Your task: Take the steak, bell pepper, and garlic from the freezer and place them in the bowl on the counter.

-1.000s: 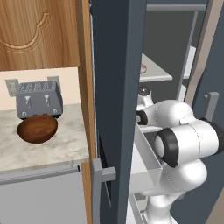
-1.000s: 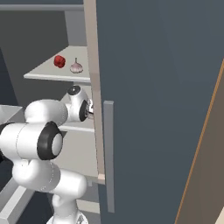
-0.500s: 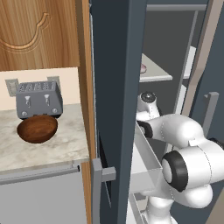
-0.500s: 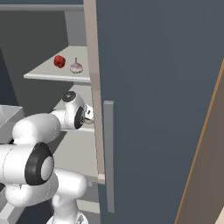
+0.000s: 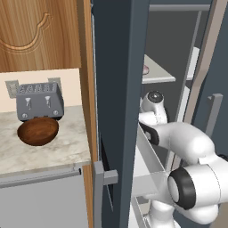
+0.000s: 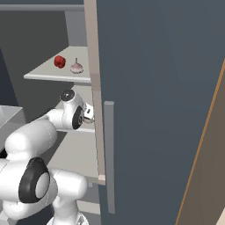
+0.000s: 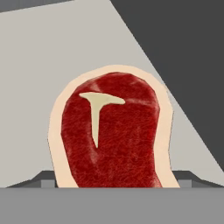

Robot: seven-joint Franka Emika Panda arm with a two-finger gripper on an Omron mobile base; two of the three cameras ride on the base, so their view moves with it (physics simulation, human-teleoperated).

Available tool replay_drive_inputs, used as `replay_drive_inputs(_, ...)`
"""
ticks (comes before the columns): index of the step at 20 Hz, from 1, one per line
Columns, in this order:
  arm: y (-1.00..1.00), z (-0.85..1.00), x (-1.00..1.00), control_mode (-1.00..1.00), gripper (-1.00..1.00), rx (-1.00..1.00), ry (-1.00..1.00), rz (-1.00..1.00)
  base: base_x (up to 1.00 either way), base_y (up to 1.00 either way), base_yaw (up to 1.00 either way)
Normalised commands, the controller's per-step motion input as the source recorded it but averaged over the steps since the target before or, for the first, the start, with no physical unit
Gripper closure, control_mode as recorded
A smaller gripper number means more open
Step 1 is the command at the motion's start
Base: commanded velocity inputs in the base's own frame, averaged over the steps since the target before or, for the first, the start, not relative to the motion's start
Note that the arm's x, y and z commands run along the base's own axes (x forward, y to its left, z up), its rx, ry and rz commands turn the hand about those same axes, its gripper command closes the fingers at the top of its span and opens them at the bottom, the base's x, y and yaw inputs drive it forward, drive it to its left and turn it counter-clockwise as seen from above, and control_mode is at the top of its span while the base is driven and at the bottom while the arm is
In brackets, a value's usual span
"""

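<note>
Looking along the gripper (image 7: 116, 181) in the hand view, the steak (image 7: 111, 138) lies flat directly ahead on a white shelf (image 7: 43, 57), with its near end between the two dark fingertips (image 7: 43, 177). Those tips stand wide apart at either side of the meat, and whether they touch it cannot be told. The slab is red with a pale fat rim and a white T-shaped mark toward its far end.

Above the hand, in the right base view, the bell pepper (image 6: 59, 61) and the garlic (image 6: 77, 67) sit just beside each other on an upper shelf (image 6: 48, 75) inside the freezer (image 6: 154, 88). The wrist is reaching into that grey interior under this shelf, close by the edge of the freezer's open door.

Well away from the hand, out beyond the freezer's side wall in the left base view, the bowl (image 5: 38, 130) rests on the counter (image 5: 58, 149). A grey toaster (image 5: 39, 101) stands just behind the bowl, touching or nearly touching its rim. A wooden cupboard (image 5: 40, 33) hangs above them.
</note>
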Motion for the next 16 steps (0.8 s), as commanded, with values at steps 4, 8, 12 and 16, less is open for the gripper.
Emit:
replay_drive_inputs(4, 0.00, 0.29, -0.23, -1.00, 1.00, 0.00, 0.00, 0.01, 0.00, 0.00, 0.00)
replay_drive_inputs(8, 0.00, 0.31, -0.41, -1.00, 1.00, 0.00, 0.00, 0.05, 0.00, 0.00, 0.00)
replay_drive_inputs(12, 0.00, 0.27, -0.46, -1.00, 1.00, 0.00, 0.00, 0.07, 0.00, 0.00, 0.00)
replay_drive_inputs(16, 0.00, 0.19, -0.48, -1.00, 1.00, 0.00, 0.00, 0.08, 0.00, 0.00, 0.00)
